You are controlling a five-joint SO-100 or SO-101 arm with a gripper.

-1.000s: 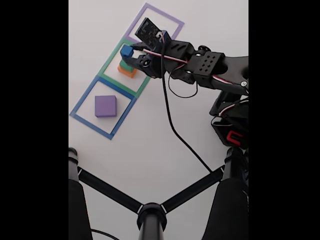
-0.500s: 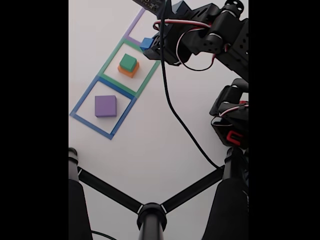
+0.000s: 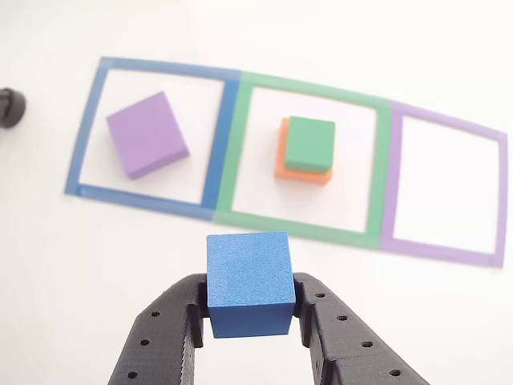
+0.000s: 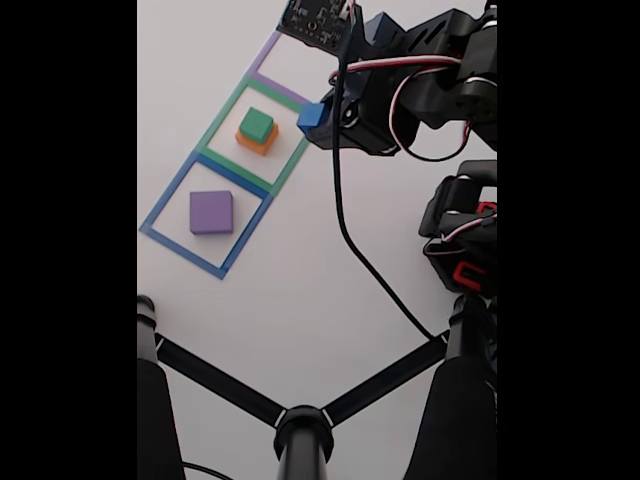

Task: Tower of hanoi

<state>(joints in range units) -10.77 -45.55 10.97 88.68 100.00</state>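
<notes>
- Nearest in the other view, the hand [image 3: 248, 309] is clamped on the blue cube [image 3: 248, 281], one finger on each side face, and holds it clear above the white desk [image 3: 72, 265]; the fixed view shows the same cube [image 4: 312, 115] lifted beside the taped row.
- Straight ahead of the cube in the other view lies the green tape square [image 3: 300, 84], and inside it the green block [image 3: 309, 143] sits on the orange block [image 3: 298, 170], slightly off-centre, so orange shows at its left and lower edges.
- To the left in that view, the blue tape square [image 3: 152, 68] encloses the purple block [image 3: 147, 133], flat and turned askew to the tape.
- To the right, the purple tape square [image 3: 445, 120] holds nothing.
- Judgement: the cube goes to one of the side squares, so the move turns on a sideways swing; nothing stands in the way, since the two-block stack lies ahead rather than to either side.
</notes>
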